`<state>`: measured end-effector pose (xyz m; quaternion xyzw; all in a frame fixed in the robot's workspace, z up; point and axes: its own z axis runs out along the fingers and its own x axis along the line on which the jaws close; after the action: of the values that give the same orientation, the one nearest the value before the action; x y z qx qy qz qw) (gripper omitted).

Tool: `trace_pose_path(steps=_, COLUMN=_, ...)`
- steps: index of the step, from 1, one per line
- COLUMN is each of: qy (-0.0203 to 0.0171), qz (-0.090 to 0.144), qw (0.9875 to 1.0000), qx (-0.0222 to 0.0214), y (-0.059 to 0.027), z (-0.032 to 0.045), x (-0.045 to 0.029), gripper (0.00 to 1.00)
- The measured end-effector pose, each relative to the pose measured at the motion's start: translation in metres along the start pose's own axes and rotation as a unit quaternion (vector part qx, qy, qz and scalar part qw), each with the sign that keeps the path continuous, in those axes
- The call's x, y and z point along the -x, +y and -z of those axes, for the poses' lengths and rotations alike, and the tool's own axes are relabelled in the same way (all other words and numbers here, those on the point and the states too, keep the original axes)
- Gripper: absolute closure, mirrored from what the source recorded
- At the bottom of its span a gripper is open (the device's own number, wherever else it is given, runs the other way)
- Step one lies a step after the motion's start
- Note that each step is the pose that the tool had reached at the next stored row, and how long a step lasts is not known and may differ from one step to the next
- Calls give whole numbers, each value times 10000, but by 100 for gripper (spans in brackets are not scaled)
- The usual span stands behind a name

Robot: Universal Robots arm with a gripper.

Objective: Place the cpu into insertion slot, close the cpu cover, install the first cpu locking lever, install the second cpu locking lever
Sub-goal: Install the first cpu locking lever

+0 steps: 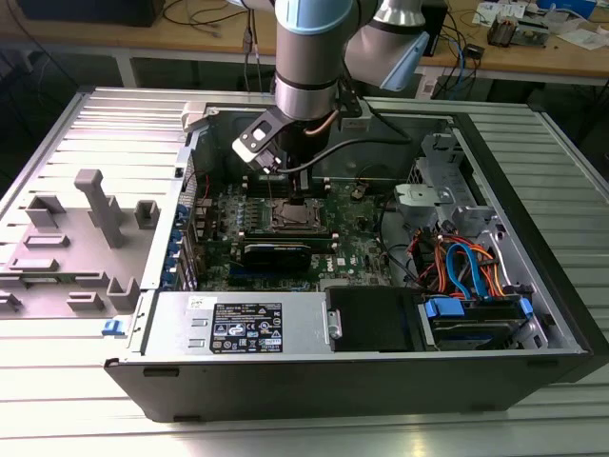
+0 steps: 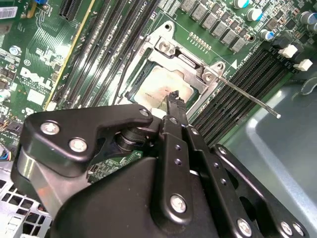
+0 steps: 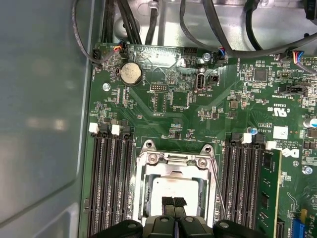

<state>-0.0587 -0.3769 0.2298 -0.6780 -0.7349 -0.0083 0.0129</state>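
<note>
The cpu [image 3: 171,187] lies flat in the insertion slot [image 1: 288,217] at the middle of the motherboard [image 1: 354,253], with the cpu cover [image 3: 144,184] seemingly down around it. At the exterior view's left, grey fixtures [image 1: 95,214] stand on the counter [image 1: 57,124], well apart and no hazard. In the centre, the pincer [image 3: 174,202] stands narrow with nothing between its tips, poised at the chip's bare metal top; whether it touches I cannot tell. Too hard a push there could mar the lid or strain the socket beneath, and a sideways drift could catch the memory slots [image 3: 111,183] close alongside. A thin locking lever [image 2: 247,95] juts free, so the cover could lift, and narrow tips could slip off so slender a rod. At the right, loose cables [image 1: 466,267] could snag the arm [image 1: 309,57] if it swings wide.
</note>
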Motion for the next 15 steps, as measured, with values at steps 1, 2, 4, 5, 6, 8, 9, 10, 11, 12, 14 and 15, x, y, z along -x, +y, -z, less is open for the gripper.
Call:
trace_pose_path(steps=1, qy=-1, qz=0, qw=10000, qx=0, y=0, z=9, x=0, gripper=89)
trace_pose_path(steps=2, qy=-1, qz=0, qw=10000, qx=0, y=0, z=18, x=0, gripper=89)
trace_pose_path(steps=4, qy=0, qz=0, qw=10000, qx=0, y=0, z=48, x=-1, gripper=89)
trace_pose_path(steps=5, qy=1, qz=0, qw=10000, qx=-1, y=0, z=65, x=-2, gripper=89)
trace_pose_path(steps=6, qy=2, qz=0, qw=10000, qx=-1, y=0, z=77, x=-2, gripper=89)
trace_pose_path(steps=8, qy=2, qz=0, qw=10000, qx=-1, y=-1, z=101, x=-3, gripper=89)
trace_pose_path(steps=9, qy=2, qz=0, qw=10000, qx=-2, y=-1, z=114, x=-3, gripper=89)
trace_pose_path(steps=10, qy=2, qz=0, qw=10000, qx=-2, y=-1, z=130, x=-4, gripper=89)
trace_pose_path(steps=11, qy=2, qz=0, qw=10000, qx=-3, y=-1, z=139, x=-4, gripper=89)
trace_pose_path(steps=12, qy=2, qz=0, qw=10000, qx=-4, y=-1, z=152, x=-5, gripper=89)
trace_pose_path(steps=14, qy=2, qz=0, qw=10000, qx=-7, y=-1, z=177, x=-5, gripper=89)
trace_pose_path(steps=15, qy=3, qz=0, qw=10000, qx=-7, y=-1, z=194, x=-6, gripper=89)
